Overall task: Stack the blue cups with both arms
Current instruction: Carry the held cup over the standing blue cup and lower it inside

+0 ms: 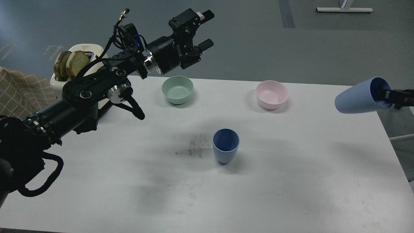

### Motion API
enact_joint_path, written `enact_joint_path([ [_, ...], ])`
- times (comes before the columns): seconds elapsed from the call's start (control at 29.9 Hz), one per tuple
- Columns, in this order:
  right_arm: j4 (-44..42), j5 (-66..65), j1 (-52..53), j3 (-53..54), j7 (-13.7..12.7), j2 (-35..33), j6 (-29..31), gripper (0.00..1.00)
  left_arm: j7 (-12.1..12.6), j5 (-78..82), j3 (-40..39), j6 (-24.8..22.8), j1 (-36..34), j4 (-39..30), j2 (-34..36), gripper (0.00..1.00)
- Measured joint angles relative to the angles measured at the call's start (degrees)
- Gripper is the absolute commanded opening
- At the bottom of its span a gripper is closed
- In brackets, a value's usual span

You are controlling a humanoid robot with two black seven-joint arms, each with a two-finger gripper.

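Right gripper (388, 94) clamps paler cup (357, 97) sideways at 3 o'clock; rim pinch risks slip. Left gripper (203, 29), fingers apart, idle at 11 o'clock. Medium-blue cup (225, 146) upright, centre; could topple.

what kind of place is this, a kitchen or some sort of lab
Most likely a robotics lab or test room, not a kitchen. A bare white table stands on open grey floor, with only staged props on it: a toaster holding bread, two bowls and a medium blue cup.

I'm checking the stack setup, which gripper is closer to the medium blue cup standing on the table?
Left, though neither is close. The left gripper hangs open up behind the medium blue cup; the right gripper holds the paler cup far right.
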Motion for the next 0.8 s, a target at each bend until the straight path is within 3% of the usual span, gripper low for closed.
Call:
enact_joint_path([
  [0.2,-4.97,0.34,9.06,-4.55,0.00,10.11,3.78,0.00,0.00,0.00,0.00,0.00,-0.09,0.02,0.36,0.98],
  [0.47,-5.70,4.66,30.60,-29.13,0.01,27.55,4.71,0.00,0.00,0.10,0.01,0.19,-0.09,0.09,0.34,0.98],
  [0.8,-4.03,14.22,39.84,-37.75,0.01,44.34,5.82,0.00,0.00,0.16,0.01,0.21,-0.16,0.07,0.74,0.98],
])
